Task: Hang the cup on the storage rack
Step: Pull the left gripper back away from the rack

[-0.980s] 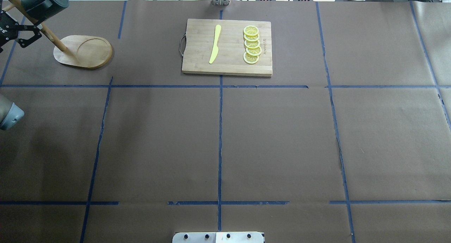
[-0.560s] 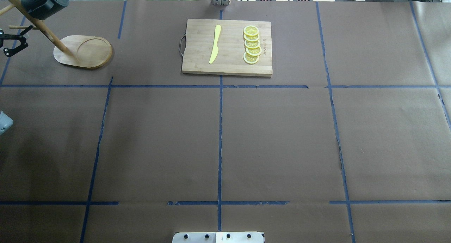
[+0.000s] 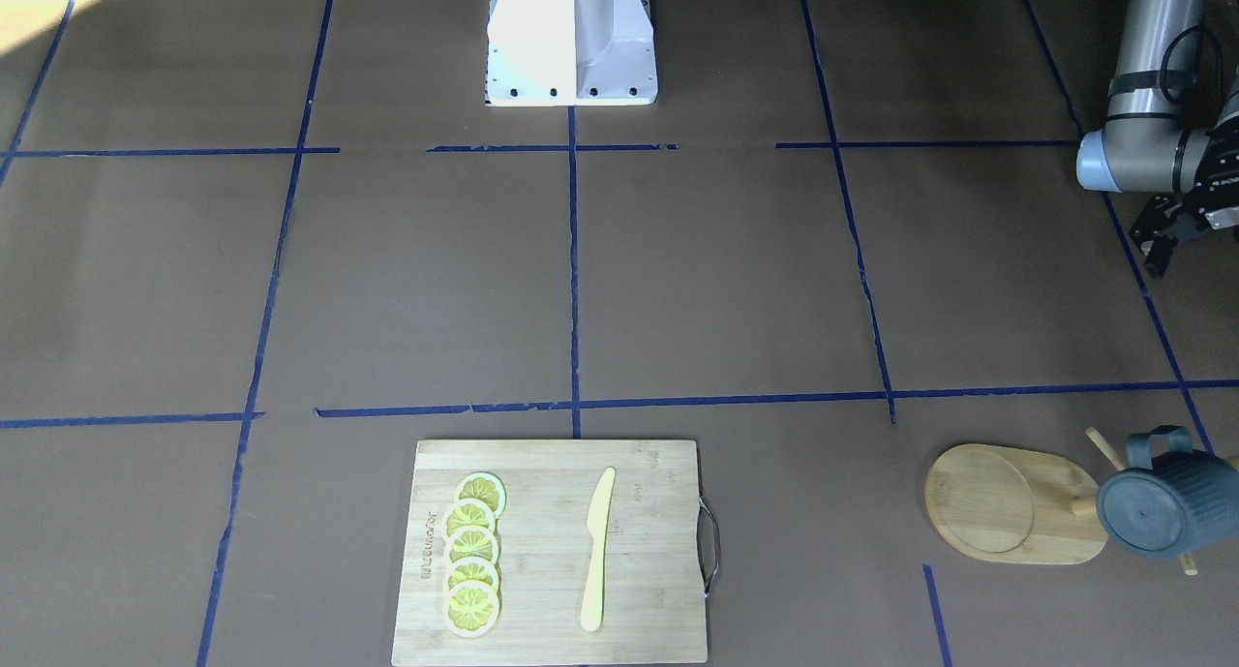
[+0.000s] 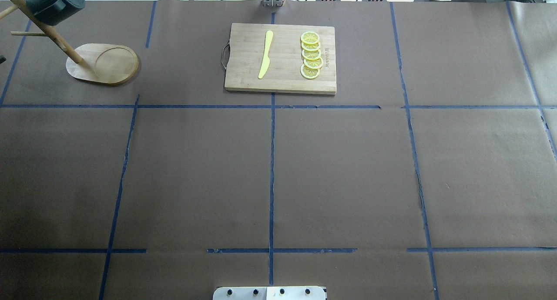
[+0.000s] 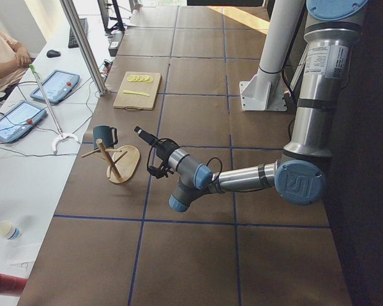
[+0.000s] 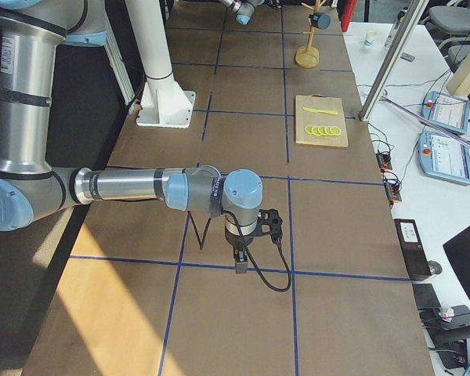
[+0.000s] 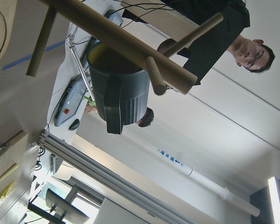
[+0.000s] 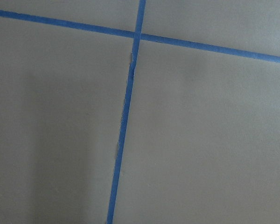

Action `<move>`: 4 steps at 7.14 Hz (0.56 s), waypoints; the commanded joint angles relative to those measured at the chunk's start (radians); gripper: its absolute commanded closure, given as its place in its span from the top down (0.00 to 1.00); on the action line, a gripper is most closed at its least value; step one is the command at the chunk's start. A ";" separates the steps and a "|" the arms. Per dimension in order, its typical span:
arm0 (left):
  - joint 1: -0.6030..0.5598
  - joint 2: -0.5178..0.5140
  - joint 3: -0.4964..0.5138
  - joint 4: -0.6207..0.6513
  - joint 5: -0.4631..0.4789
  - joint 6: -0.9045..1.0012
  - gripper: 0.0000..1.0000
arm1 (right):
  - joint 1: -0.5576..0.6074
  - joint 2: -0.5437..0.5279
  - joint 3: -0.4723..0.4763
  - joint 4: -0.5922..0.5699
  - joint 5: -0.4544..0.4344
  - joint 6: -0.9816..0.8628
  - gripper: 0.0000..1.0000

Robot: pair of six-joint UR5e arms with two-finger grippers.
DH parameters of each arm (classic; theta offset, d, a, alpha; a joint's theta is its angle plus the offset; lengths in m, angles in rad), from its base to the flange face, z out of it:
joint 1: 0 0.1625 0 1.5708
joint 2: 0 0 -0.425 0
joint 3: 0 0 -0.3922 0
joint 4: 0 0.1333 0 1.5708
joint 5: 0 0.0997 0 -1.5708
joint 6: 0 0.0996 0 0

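Observation:
The dark blue-grey cup (image 4: 54, 4) hangs with its mouth over a peg of the light wooden storage rack (image 4: 104, 64) at the table's far left. The front-facing view shows the cup (image 3: 1157, 512) beside the rack's oval base (image 3: 987, 502). The left wrist view looks up at the cup (image 7: 119, 88) and the rack's post (image 7: 121, 37). My left gripper (image 3: 1162, 241) is open and empty, just back from the rack, at the table's left side. My right gripper (image 6: 240, 262) hovers low over the brown table cover; I cannot tell if it is open.
A bamboo cutting board (image 4: 287, 84) with a yellow knife (image 4: 265, 54) and several lemon slices (image 4: 311, 55) lies at the far middle. Blue tape lines cross the brown cover. The robot's base (image 3: 571, 38) stands at the near edge. Operators sit beyond the far edge.
My left gripper has drawn back from the rack and left the overhead view at its left edge. The cup stays hung on the peg.

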 commanded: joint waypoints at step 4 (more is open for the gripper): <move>-0.002 0.091 -0.016 0.372 -0.277 1.399 1.00 | 0.000 -0.002 -0.003 -0.001 0.000 0.002 1.00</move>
